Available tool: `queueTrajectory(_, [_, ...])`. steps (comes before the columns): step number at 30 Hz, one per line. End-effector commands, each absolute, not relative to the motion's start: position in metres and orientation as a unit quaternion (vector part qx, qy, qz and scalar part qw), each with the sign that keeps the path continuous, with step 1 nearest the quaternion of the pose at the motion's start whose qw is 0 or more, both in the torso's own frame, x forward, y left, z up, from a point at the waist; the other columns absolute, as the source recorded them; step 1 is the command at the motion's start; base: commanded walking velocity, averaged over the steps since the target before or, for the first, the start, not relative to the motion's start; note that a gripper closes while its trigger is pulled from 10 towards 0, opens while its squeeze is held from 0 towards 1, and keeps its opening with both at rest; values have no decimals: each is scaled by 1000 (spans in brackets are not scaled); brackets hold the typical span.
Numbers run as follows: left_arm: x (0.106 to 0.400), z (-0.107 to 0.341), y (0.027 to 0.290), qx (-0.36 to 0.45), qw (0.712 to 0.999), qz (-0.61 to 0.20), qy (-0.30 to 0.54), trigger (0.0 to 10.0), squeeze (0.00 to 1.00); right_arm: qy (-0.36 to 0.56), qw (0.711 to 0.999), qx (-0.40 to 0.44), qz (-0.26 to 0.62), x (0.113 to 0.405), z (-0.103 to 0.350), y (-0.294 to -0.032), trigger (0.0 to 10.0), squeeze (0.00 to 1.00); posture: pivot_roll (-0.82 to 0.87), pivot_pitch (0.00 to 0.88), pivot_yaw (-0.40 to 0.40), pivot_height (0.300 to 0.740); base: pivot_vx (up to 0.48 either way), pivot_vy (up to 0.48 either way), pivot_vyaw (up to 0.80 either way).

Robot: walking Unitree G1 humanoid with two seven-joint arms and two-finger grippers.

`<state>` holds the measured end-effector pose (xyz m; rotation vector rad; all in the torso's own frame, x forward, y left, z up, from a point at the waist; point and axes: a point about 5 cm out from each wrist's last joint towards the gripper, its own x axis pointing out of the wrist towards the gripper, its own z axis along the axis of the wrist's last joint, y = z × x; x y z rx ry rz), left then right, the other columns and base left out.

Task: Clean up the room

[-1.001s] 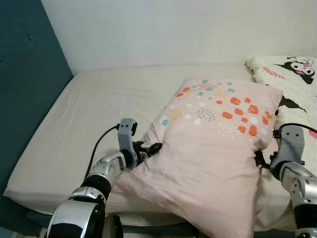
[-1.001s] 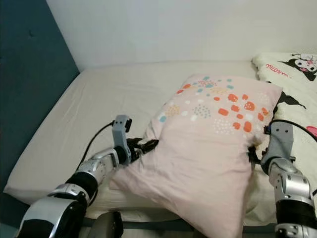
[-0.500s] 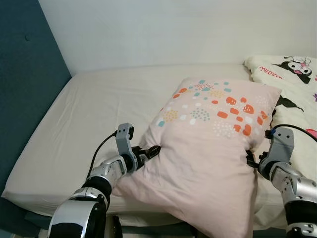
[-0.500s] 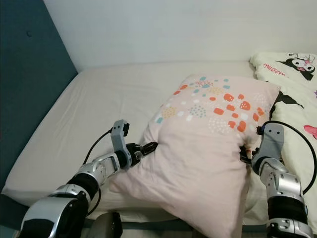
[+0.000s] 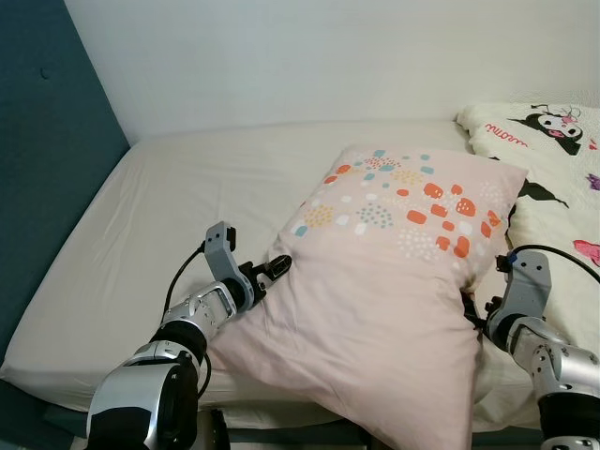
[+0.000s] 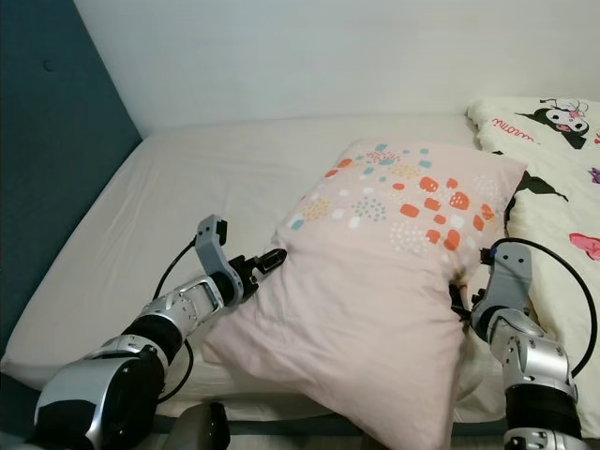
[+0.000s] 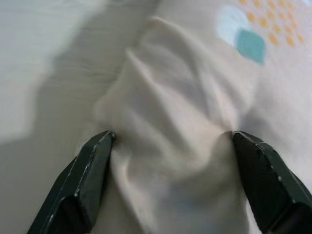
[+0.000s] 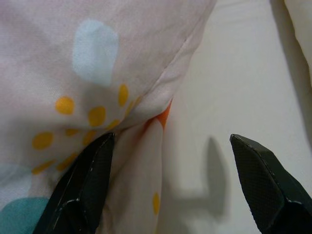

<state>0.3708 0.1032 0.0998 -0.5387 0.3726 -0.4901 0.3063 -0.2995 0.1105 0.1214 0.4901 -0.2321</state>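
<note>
Eye views: the pillow (image 5: 394, 281) lies on the bed (image 5: 169, 206) between both grippers; the left gripper (image 5: 267, 272) touches its left edge, the right gripper (image 5: 472, 314) its right edge.
Left wrist: fingers (image 7: 83, 180) wide, bunched pillow fabric between them.
Right wrist: fingers (image 8: 85, 180) wide; pillow edge against one, bed sheet ahead.

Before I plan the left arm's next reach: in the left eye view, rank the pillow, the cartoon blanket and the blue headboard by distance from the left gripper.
1. Pillow, touching the left gripper.
2. Blue headboard, off to its left.
3. Cartoon blanket, far right.
</note>
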Motion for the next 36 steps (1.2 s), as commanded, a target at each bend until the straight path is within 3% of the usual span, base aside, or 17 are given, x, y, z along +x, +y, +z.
queueTrajectory(1, [361,86,97,-245,910,-265,205,10000,0,261,958,70,-95,304,100,-290,10000,0,-21,165,54,572,0,0,0])
queueTrajectory(2, [356,82,88,-229,903,-298,210,10000,220,260,959,70,-92,305,100,-288,10000,0,-21,165,54,572,0,0,0])
queueTrajectory(3, [352,79,82,-220,897,-319,213,10000,545,259,959,70,-90,305,100,-287,10000,0,-18,166,51,572,0,0,0])
queueTrajectory(4, [352,79,82,-220,897,-319,213,10000,545,259,959,70,-90,305,100,-287,10000,0,-18,166,51,572,0,0,0])
queueTrajectory(5, [349,77,76,-215,893,-333,215,7216,576,259,959,70,-88,305,100,-286,10000,0,-17,165,51,572,0,0,0])
queueTrajectory(6, [349,77,76,-215,893,-333,215,7216,576,259,959,70,-88,305,100,-286,10000,0,-17,165,51,572,0,0,0])
queueTrajectory(7, [346,75,70,-219,888,-343,215,0,498,258,960,71,-85,306,100,-284,10000,0,-17,165,51,572,0,0,0])
queueTrajectory(9, [345,76,62,-250,881,-342,210,0,337,258,960,72,-81,307,100,-281,10000,0,-17,165,51,572,0,0,0])
queueTrajectory(22, [355,91,72,-301,876,-335,171,0,310,249,962,73,-82,315,103,-280,10000,0,-3,154,48,572,0,0,0])
queueTrajectory(30, [358,102,103,-299,877,-353,130,0,310,234,967,59,-79,330,108,-275,10000,0,2,148,49,572,0,0,0])
queueTrajectory(36, [331,111,144,-276,844,-447,108,0,196,210,976,44,-37,355,123,-252,10000,0,13,148,42,572,0,0,0])
